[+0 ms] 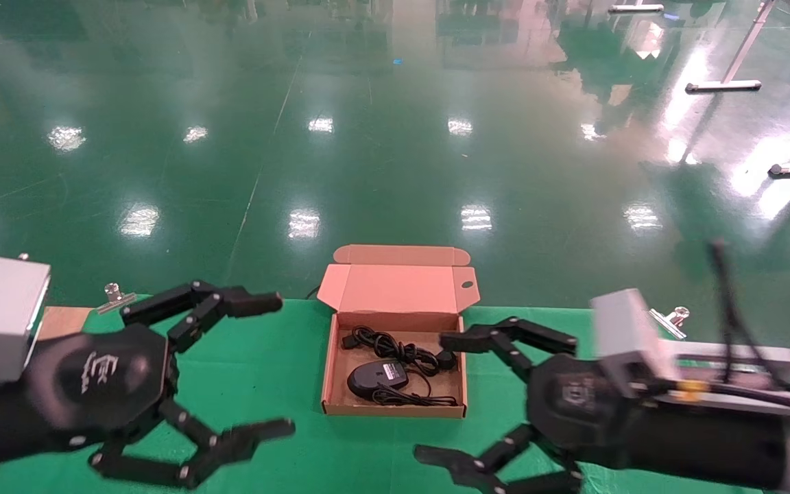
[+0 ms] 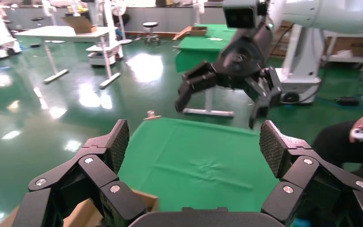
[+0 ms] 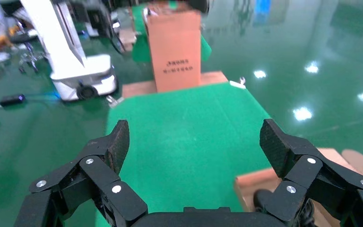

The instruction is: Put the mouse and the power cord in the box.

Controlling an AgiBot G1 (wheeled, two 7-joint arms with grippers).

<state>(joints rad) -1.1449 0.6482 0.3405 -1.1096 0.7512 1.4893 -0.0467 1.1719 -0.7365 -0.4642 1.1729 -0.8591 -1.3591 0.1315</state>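
Well, the box (image 1: pixel 395 405) is seen lying open at the middle of the green-covered bench (image 1: pixel 285 384), its flap lid folded back on the far side, and both items are already inside it. The power cord (image 1: pixel 395 348) is coiled in the far half of the box, with a chunky plug at each end of the bundle. The mouse (image 1: pixel 376 379) is lying in the near half, label side up, its thin cable looped just beside it on the box floor. By the look of it, the packing itself is judged to be done; nothing of the task is left out on the bench. Only the lid is not yet closed, should that be wanted at all.

The left pincer (image 1: pixel 268 367) is held to the left of the box, well apart from it, fingers spread wide and nothing gripped. The right pincer (image 1: pixel 446 394) is held just right of the box, its far fingertip reaching over the box's right wall near the cord's plug, also spread wide and empty. Both are pointed inward toward the box, at about the same level above the cloth. In the right wrist view a corner of the box is glimpsed below the fingers.
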